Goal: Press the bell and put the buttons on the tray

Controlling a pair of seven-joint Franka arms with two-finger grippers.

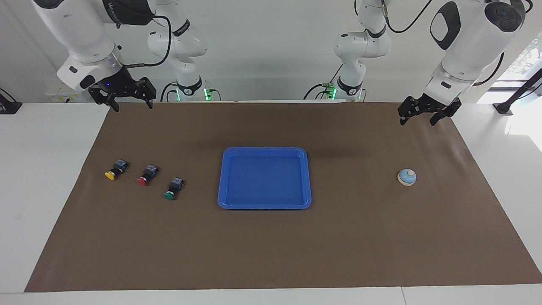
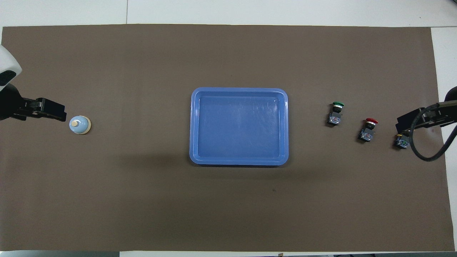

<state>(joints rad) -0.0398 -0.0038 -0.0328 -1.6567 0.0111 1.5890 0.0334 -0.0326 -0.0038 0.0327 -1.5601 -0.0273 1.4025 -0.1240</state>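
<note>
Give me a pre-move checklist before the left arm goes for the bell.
1. Bell upright on the mat, nothing on it: ok.
2. Left tool raised, not touching the bell: ok.
3. Left tool fingers open: ok; consider closing them to press the knob.
4. Tray holds nothing: ok.
5. Yellow button, red button and green button lie apart on the mat, toward the right arm's end: ok.
6. Right tool open, waiting up in the air: ok.
</note>
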